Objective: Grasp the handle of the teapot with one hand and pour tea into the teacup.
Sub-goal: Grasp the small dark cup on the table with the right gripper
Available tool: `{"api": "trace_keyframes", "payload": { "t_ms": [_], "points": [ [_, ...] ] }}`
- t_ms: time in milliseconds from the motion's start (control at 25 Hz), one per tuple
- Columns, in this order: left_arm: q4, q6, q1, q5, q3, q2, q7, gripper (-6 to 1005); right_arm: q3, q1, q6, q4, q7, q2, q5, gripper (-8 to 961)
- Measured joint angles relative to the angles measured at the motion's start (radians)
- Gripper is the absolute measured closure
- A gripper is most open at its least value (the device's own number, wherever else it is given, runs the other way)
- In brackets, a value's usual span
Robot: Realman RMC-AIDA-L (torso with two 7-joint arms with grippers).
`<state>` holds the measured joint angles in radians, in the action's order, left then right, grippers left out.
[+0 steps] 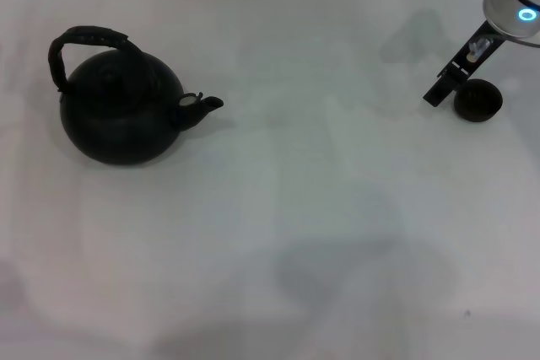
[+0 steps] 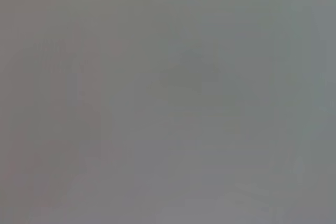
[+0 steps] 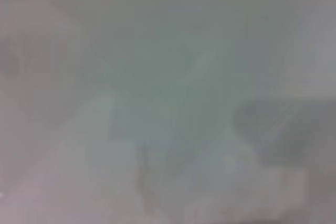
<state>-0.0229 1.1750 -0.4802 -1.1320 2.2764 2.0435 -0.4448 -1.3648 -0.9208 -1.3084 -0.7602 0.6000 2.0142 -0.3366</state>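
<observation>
From the head view, the teapot (image 1: 120, 107) sits on the white table (image 1: 321, 233) at the robot's left, upright, its spout (image 1: 205, 105) pointing toward the middle and its handle (image 1: 84, 44) arched up over the lid, tilted a little toward the far side. The teacup (image 1: 477, 99) stands well apart from it, far over on the right. The right gripper (image 1: 440, 93) reaches down from the upper right corner, its dark finger tip just beside the teacup on the cup's left; whether it touches the cup, and how wide its claw stands, I cannot tell, since only one slim dark finger shows, and nothing appears to be held in it. The left gripper is not in this view at all. The risks, as I judge them: the cup is small and light (a nudge from that finger could slide or tip it), and pot and cup are so far apart that whichever arm takes the handle must carry a heavy pot a long way, where a loose or off-centre grip on the thin bail could let the pot swing and spill early. The left wrist view gives only a featureless grey field, so it says nothing of that arm's claw or place. The right wrist view is likewise a pale blur with vague shadows, and confirms neither the cup nor the fingers.
</observation>
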Motion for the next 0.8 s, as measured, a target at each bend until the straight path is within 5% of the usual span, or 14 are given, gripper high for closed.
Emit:
{"api": "trace_keyframes", "payload": {
  "t_ms": [800],
  "points": [
    [0.002, 0.000, 0.003, 0.000, 0.004, 0.007, 0.000, 272, -0.010, 0.002, 0.073, 0.086, 0.010, 0.000, 0.001, 129]
  ]
}}
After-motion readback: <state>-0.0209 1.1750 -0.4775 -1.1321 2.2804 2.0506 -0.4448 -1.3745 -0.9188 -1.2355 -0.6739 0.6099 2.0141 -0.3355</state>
